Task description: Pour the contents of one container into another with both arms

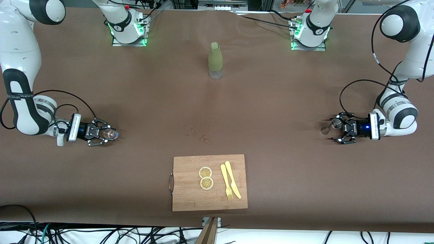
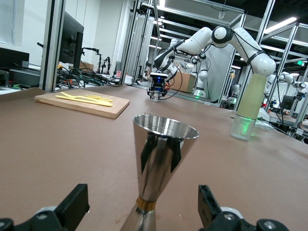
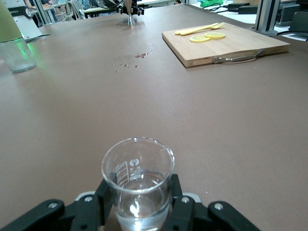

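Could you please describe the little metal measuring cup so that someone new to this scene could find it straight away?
Start at the brown table and go to the left arm's end, where the left gripper sits low with its jaws open. The metal jigger stands upright between them, untouched. It is the only shiny steel hourglass cone; the right gripper holds a clear glass beaker instead.
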